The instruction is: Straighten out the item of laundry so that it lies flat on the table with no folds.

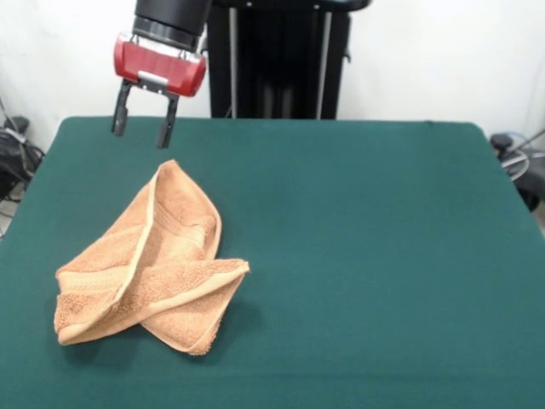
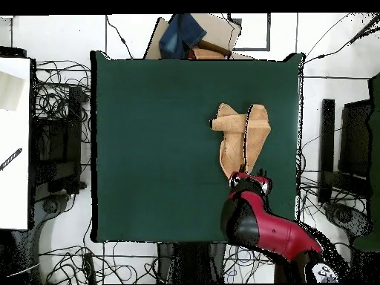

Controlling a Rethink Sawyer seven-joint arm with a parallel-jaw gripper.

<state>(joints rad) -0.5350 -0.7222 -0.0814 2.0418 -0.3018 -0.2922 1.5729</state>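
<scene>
None done: peach-orange terry towel (image 1: 149, 264) lies folded and twisted, lower left of the green table (image 1: 366, 256).
Gripper (image 1: 142, 128): upper left above the towel, fingers parted, empty.
Left: unfold, flatten.

Small rectangular peach-orange terry-cloth towel (image 1: 149, 264) folded over itself on the large dark green felt-covered table (image 1: 366, 247), below and just in front of the open jaws of the red and black gripper (image 1: 142, 128), gripper raised clear of the cloth, towel's nearest tip almost under the jaws.
</scene>
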